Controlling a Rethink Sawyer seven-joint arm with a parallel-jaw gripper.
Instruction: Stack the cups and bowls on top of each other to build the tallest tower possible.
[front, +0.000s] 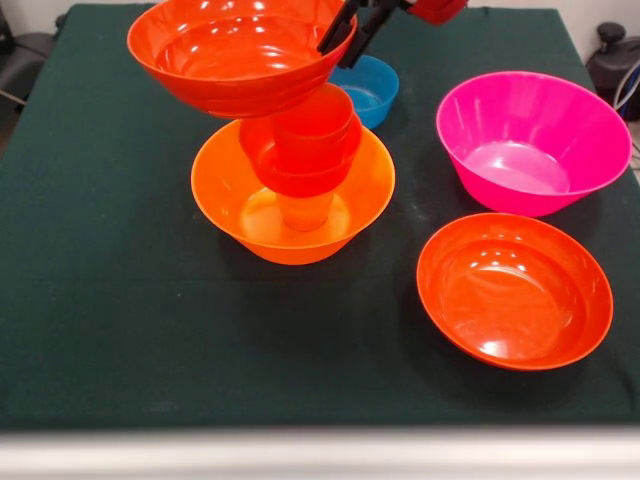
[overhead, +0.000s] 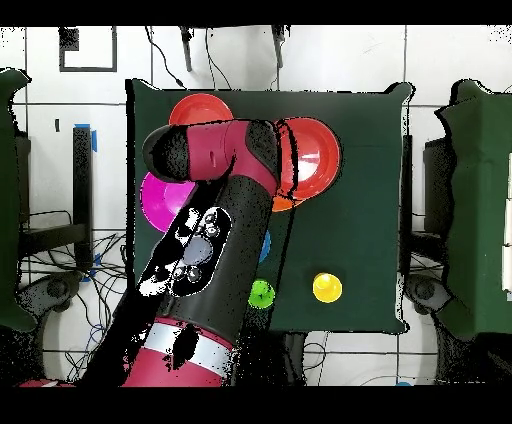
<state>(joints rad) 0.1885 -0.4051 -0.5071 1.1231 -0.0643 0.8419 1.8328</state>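
A tower stands in the large orange bowl (front: 225, 190): an orange cup (front: 306, 213), a small red-orange bowl (front: 262, 150) and a red-orange cup (front: 315, 118). A wide red-orange bowl (front: 235, 55) is held tilted in the air; it also shows in the overhead view (overhead: 315, 160). My gripper (front: 334, 55) comes down from the top and is shut on this bowl's right rim, one finger inside and one outside. The small blue bowl (front: 372, 88) stands just behind the tower. The arm hides the gripper in the overhead view.
A large magenta bowl (front: 530, 140) stands at the right, and a second wide red-orange bowl (front: 513, 290) sits in front of it. In the overhead view a green cup (overhead: 261, 293) and a yellow cup (overhead: 326, 287) stand near the robot's side of the table.
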